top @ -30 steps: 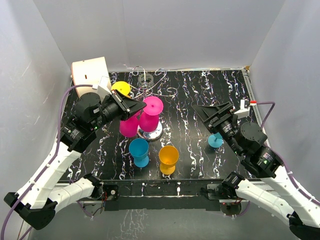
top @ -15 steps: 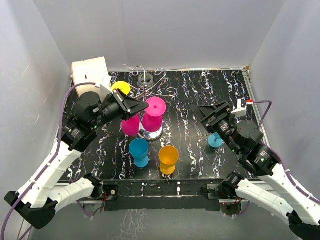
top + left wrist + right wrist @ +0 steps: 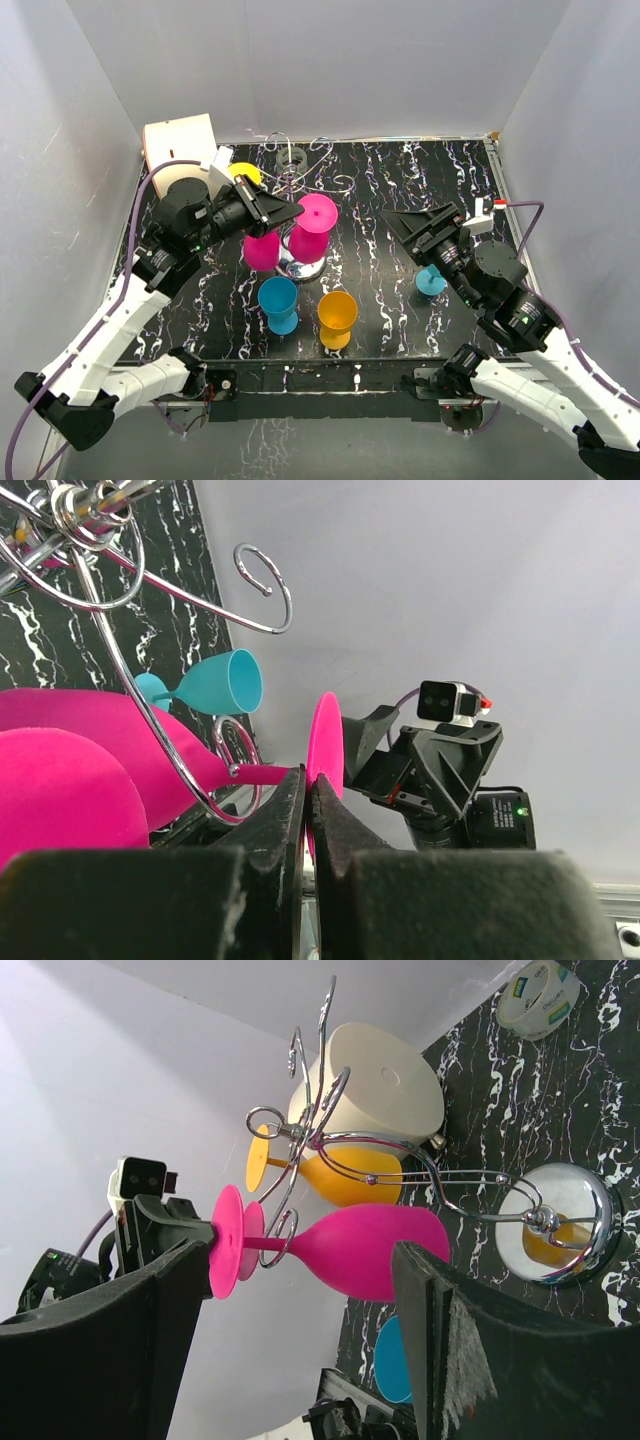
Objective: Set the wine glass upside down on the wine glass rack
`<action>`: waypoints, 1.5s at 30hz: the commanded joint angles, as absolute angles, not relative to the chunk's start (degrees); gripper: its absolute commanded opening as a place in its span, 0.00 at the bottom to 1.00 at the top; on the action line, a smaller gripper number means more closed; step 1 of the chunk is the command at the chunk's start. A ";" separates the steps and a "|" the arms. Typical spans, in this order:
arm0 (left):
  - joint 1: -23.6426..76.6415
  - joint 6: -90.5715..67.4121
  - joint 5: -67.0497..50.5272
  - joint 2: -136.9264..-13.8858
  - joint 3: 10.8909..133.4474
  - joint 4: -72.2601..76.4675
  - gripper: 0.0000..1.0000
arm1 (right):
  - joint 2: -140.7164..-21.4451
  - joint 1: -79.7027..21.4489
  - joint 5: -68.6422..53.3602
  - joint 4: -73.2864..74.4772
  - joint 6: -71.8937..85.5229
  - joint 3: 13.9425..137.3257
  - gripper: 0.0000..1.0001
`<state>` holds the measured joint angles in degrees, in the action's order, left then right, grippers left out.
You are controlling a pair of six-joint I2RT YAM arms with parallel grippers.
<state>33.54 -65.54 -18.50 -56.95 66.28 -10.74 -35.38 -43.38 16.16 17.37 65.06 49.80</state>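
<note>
Left gripper (image 3: 293, 212) is shut tight, its fingertips (image 3: 300, 800) pressed together at the edge of the pink wine glass's foot. From the wrist view the foot's edge runs straight into the closed tips, though whether they pinch it firmly or only rest against it is hard to judge. That glass hangs upside down, bowl low and foot on top, with its stem threaded in one curled arm of the wine glass rack (image 3: 303, 268), over the rack's chrome base. Right gripper (image 3: 420, 222) stands spread wide and holds nothing, poised above the right side of the table (image 3: 400, 170), well apart from the rack and facing it, with a teal glass (image 3: 431, 281) standing upright below it. A second pink glass (image 3: 261, 250) sits just beside the first, under the left arm's wrist, which hides its stem and foot. A yellow glass (image 3: 243, 172) on the rack's far side is mostly covered by the left arm from above. The rack's wire arms are thin and blend into the marbled tabletop in the top view.
</note>
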 commanded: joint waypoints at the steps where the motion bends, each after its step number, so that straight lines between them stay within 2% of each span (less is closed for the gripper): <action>1: 33.34 -63.32 -19.07 -57.68 70.33 -11.76 0.00 | -34.90 -43.35 16.52 14.34 65.43 49.72 0.71; 19: 33.38 -58.59 -16.91 -62.97 75.37 -16.66 0.01 | -35.16 -43.34 17.10 14.12 64.90 49.75 0.71; 24: 33.41 -55.70 -16.37 -64.67 78.30 -19.84 0.07 | -35.57 -43.34 16.56 13.55 64.80 49.75 0.71; 32: 33.35 -53.44 -16.14 -64.61 78.85 -21.65 0.24 | -35.44 -43.41 16.61 13.80 64.75 49.32 0.71; 41: 33.39 -51.77 -15.21 -64.27 79.54 -23.60 0.33 | -35.83 -43.39 16.38 13.56 64.39 49.44 0.71; 45: 33.37 -51.09 -14.95 -64.60 80.19 -23.96 0.39 | -36.42 -43.40 16.26 13.67 63.46 50.06 0.72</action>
<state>33.54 -52.66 -15.11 -65.69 77.60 -23.03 -35.92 -43.38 16.34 17.28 64.69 49.69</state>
